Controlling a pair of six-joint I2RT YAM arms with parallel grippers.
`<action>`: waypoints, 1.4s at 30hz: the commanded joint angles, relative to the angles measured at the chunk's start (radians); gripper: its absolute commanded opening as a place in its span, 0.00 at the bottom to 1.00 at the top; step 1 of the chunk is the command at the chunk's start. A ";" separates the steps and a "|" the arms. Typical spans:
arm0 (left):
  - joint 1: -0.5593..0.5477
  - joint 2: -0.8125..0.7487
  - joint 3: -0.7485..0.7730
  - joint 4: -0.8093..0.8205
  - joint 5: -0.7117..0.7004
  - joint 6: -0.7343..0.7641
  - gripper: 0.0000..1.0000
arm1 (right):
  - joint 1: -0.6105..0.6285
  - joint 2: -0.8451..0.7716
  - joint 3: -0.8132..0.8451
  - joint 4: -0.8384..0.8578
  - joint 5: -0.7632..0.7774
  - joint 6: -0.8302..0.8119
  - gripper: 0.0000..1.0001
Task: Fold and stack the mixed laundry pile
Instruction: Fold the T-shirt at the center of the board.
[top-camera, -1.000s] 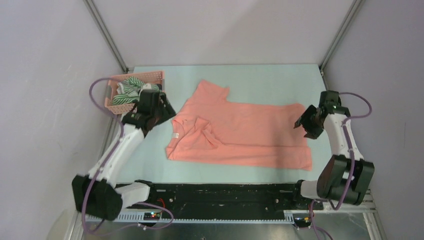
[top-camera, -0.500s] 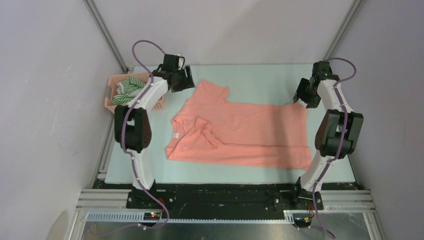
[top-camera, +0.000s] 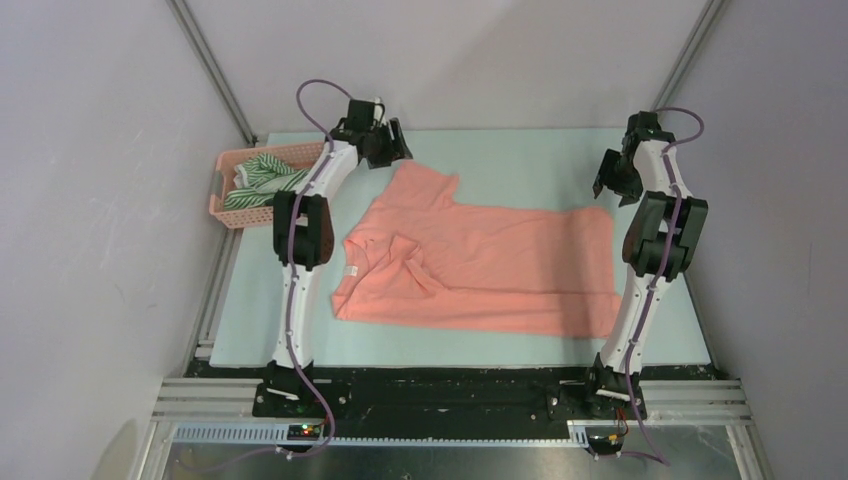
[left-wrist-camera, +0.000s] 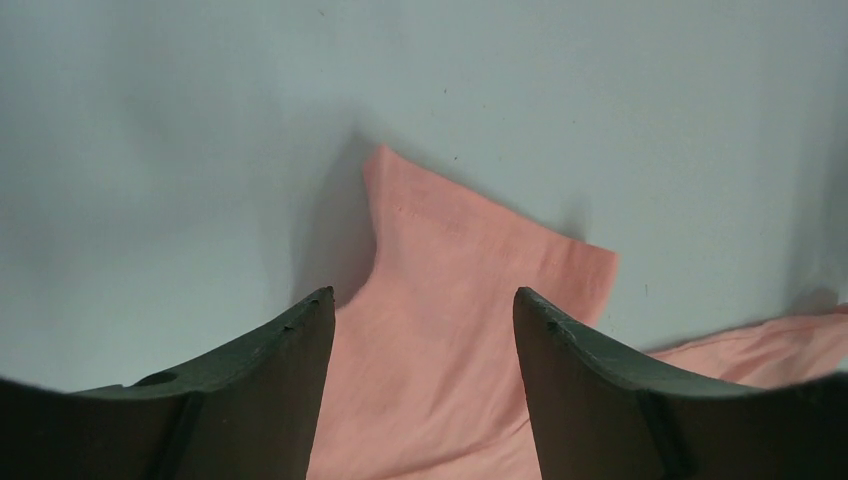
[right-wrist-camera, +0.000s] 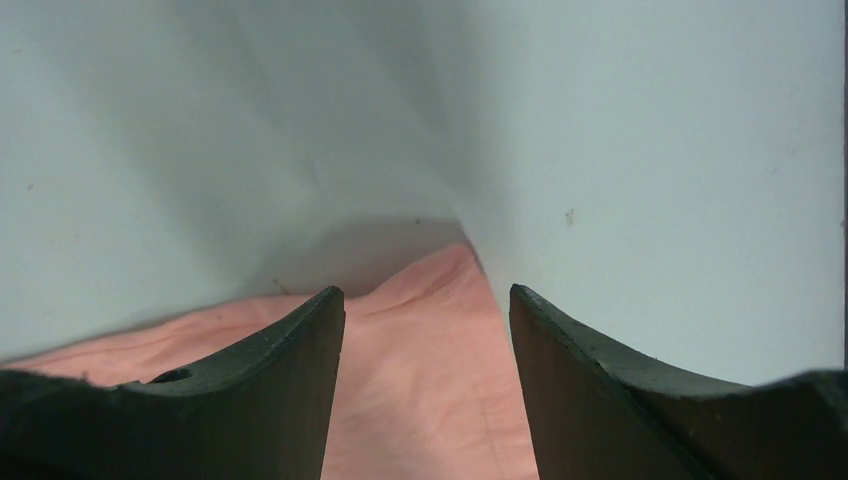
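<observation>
A salmon-pink shirt (top-camera: 480, 260) lies spread across the pale green table, collar bunched at its left. Its far sleeve (left-wrist-camera: 470, 260) points toward the back. My left gripper (top-camera: 392, 143) hangs open above that sleeve's far tip, jaws apart with only cloth seen beneath them (left-wrist-camera: 422, 300). My right gripper (top-camera: 612, 178) is open over the shirt's far right corner (right-wrist-camera: 440, 280), nothing between its fingers (right-wrist-camera: 426, 295). A green-and-white striped garment (top-camera: 258, 178) lies in the pink basket. No dark navy-grey garment shows.
The pink lattice basket (top-camera: 232, 205) stands at the table's far left edge. Grey walls and metal frame posts (top-camera: 212, 70) close in the back and sides. Both arms stretch up along the table's left and right sides.
Both arms have swung from the middle to the back of the table. The left gripper moved from the basket to the far sleeve, the right to the far right corner.
</observation>
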 joint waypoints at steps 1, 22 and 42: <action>0.005 0.068 0.080 0.010 0.071 -0.059 0.70 | -0.018 0.066 0.087 -0.049 -0.049 -0.003 0.64; 0.021 0.162 0.163 0.067 0.123 -0.079 0.35 | -0.045 0.109 0.061 -0.017 -0.080 0.029 0.34; 0.061 -0.156 -0.101 0.130 0.233 -0.033 0.00 | -0.061 -0.052 -0.110 0.138 -0.082 0.065 0.00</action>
